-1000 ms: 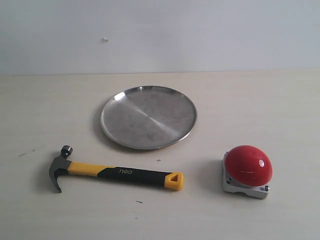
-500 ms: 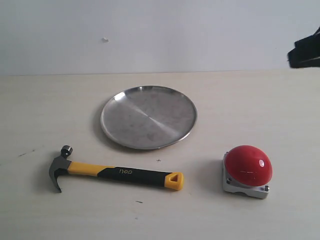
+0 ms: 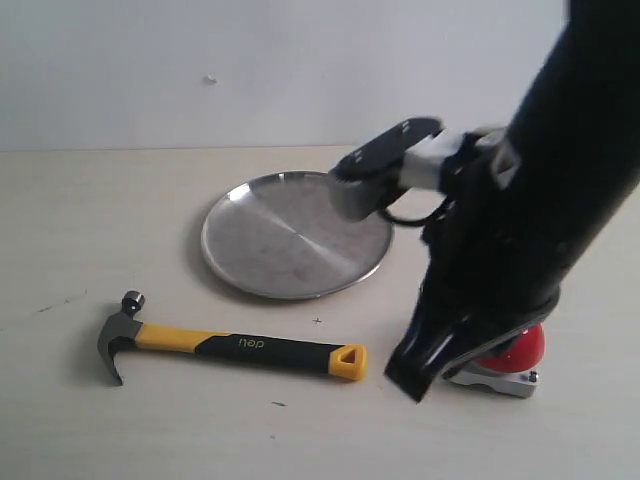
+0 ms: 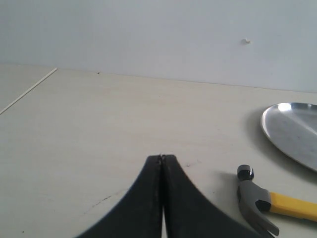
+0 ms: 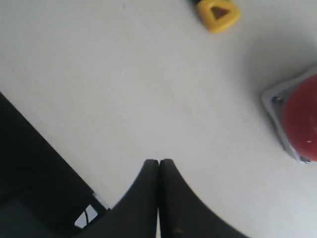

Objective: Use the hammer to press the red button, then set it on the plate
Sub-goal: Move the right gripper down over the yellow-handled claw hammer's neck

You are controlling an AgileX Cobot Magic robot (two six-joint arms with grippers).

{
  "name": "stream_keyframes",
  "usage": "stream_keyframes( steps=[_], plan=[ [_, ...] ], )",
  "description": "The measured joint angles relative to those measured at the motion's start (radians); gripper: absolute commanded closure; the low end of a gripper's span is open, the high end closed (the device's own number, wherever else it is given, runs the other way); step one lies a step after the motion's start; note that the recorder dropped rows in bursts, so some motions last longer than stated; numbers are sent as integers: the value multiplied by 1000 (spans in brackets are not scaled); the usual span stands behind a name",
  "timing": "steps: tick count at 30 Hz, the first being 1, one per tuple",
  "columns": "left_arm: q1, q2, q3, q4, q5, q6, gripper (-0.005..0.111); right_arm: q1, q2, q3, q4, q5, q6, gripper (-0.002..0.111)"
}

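**Exterior view.** The hammer (image 3: 240, 345) lies flat on the table (image 3: 100, 220). Its dark head is toward the left of the view and its yellow looped end points toward the button (image 3: 522, 352). The plate (image 3: 270, 240) sits behind the hammer, apart from it. The button stands at the front right, and only its lower red edge and silver base show behind the right arm (image 3: 540, 200). The arm slants down across the right side of the scene. The right gripper (image 3: 405, 380) has its jaws pressed together with nothing between them. Its tip appears in the gap between the hammer's looped end and the button; it is held well clear of the table.

**Right wrist view.** The right gripper (image 5: 159, 163) is fully closed over bare table, with the hammer's (image 5: 218, 11) yellow loop and the button (image 5: 302, 119) both apart from it.

**Left wrist view.** The left gripper (image 4: 161, 158) is likewise closed and holds nothing. The hammer's (image 4: 255, 201) head lies near it, and the plate's (image 4: 277, 116) rim is beyond.
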Motion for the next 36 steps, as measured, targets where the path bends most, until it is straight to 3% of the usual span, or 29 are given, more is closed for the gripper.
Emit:
stream_keyframes(
  steps=[7, 17, 27, 30, 36],
  plan=[
    [0, 0, 0, 0, 0, 0, 107, 112, 256, -151, -14, 19, 66, 108],
    [0, 0, 0, 0, 0, 0, 107, 143, 483, -471, -3, 19, 9, 108],
    [0, 0, 0, 0, 0, 0, 107, 143, 651, -652, 238, 19, -341, 108],
    [0, 0, 0, 0, 0, 0, 107, 145, 693, -680, 232, -41, -383, 102],
    [0, 0, 0, 0, 0, 0, 107, 145, 768, -770, 156, -101, -440, 77]
  ],
)
